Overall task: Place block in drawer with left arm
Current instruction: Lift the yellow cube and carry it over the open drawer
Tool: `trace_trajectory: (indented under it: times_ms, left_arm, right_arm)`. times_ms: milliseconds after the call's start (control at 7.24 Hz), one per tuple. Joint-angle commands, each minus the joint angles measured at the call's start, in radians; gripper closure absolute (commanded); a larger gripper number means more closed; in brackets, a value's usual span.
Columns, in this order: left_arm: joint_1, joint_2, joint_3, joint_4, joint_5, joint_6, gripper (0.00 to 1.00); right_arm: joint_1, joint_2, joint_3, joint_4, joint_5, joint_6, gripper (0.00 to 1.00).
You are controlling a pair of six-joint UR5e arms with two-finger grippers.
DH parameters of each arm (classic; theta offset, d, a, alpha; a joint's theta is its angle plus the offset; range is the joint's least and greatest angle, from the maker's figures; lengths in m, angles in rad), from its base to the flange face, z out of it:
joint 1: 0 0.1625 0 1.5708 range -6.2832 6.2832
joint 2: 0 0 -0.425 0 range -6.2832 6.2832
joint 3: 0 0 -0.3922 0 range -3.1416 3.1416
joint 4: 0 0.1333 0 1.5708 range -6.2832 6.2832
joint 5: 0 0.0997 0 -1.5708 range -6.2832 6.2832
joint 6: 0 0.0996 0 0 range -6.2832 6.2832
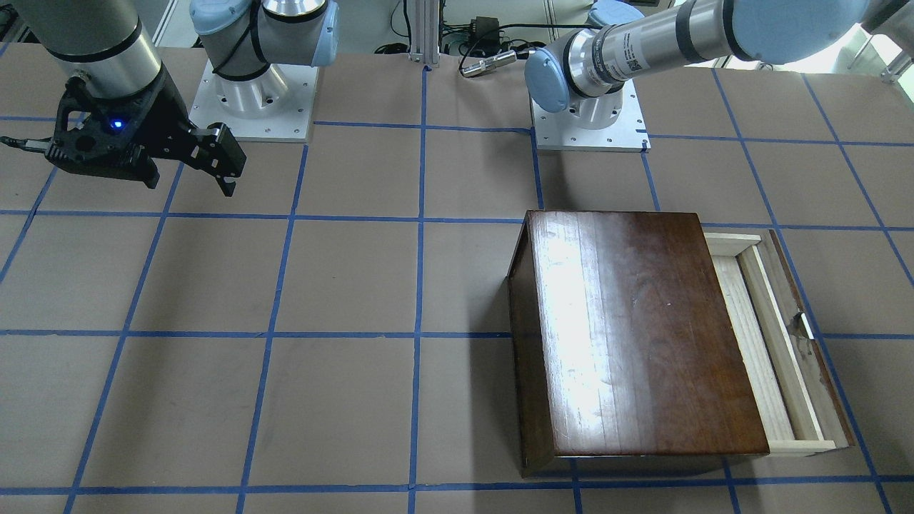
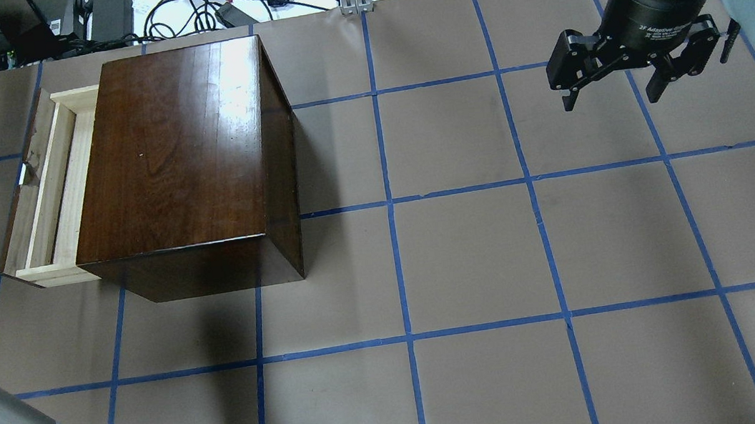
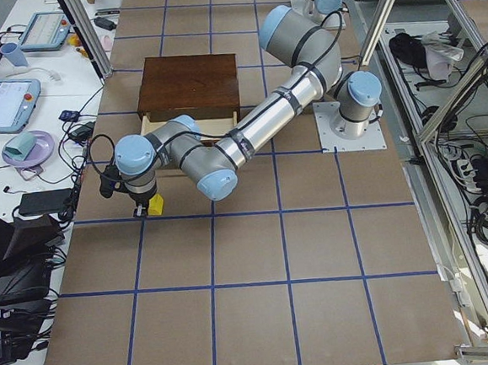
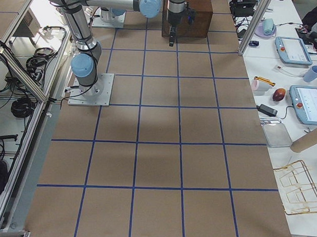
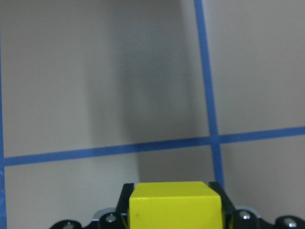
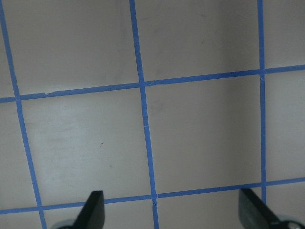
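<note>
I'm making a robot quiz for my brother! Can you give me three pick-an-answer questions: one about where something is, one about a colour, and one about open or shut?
1. The drawer of the box is: A open; B shut; C pulled right out.
2. Where is the block? A in the drawer; B in the left gripper; C on the box.
3. What colour is the block? A red; B yellow; C green.

Answers:
1 A, its pale inside shows beside the box.
2 B, the left wrist view shows it gripped.
3 B, it is bright yellow.
</note>
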Motion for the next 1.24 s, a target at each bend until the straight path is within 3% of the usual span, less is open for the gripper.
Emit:
trace_trajectory:
  times_ms: [0,414,829,1105]
  left_arm:
    - [-0.056,0.108,-0.003,-0.141,0.044,-0.023,1.00]
    - [-0.135,0.209,-0.021,-0.230,0.042,-0.173,1.00]
    - [-0.231,0.265,-0.156,-0.203,0.031,-0.343,1.00]
    - [-0.245,0.274,-0.237,-0.142,0.035,-0.332,1.00]
  right_arm:
    - [0.000,0.000,0.002,0.000,0.000,0.000,0.00]
    - [0.000,0.000,0.000,0.000,0.000,0.000,0.00]
    - [0.000,0.000,0.000,0.000,0.002,0.000,0.00]
    - [0.000,0.000,0.000,0.000,0.000,0.000,0.00]
